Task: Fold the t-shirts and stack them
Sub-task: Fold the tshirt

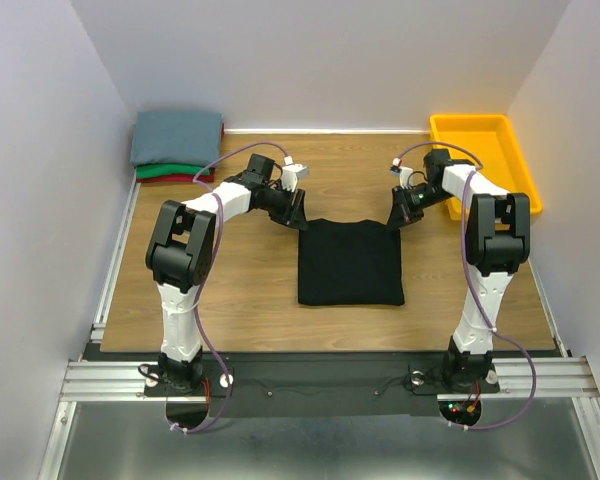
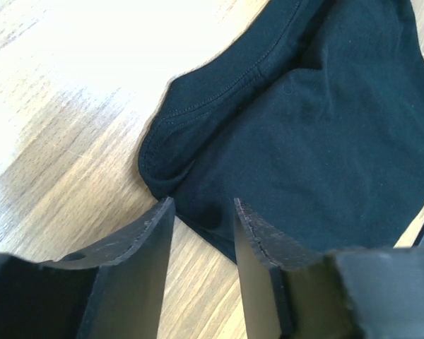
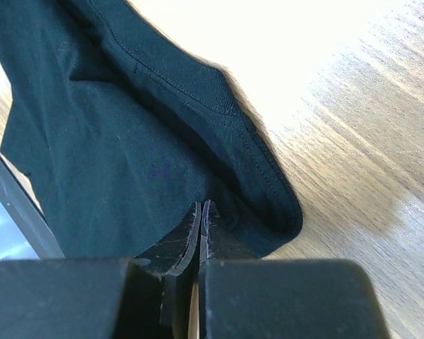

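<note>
The black t-shirt (image 1: 350, 262) lies folded into a rectangle at the table's middle. My left gripper (image 1: 298, 216) is open at its far left corner; in the left wrist view its fingers (image 2: 201, 212) stand either side of the shirt's edge (image 2: 198, 152) with bare wood between them. My right gripper (image 1: 404, 213) is at the far right corner. In the right wrist view it (image 3: 201, 206) is shut, its tips pressed together on the shirt's cloth (image 3: 113, 155) just inside the hemmed corner. A stack of folded grey-blue (image 1: 177, 136), green (image 1: 170, 170) and red (image 1: 176, 179) shirts sits at the far left.
A yellow plastic bin (image 1: 485, 160) stands at the far right corner, just behind the right arm. The wooden table (image 1: 240, 290) shows around the black shirt. White walls close in the back and both sides.
</note>
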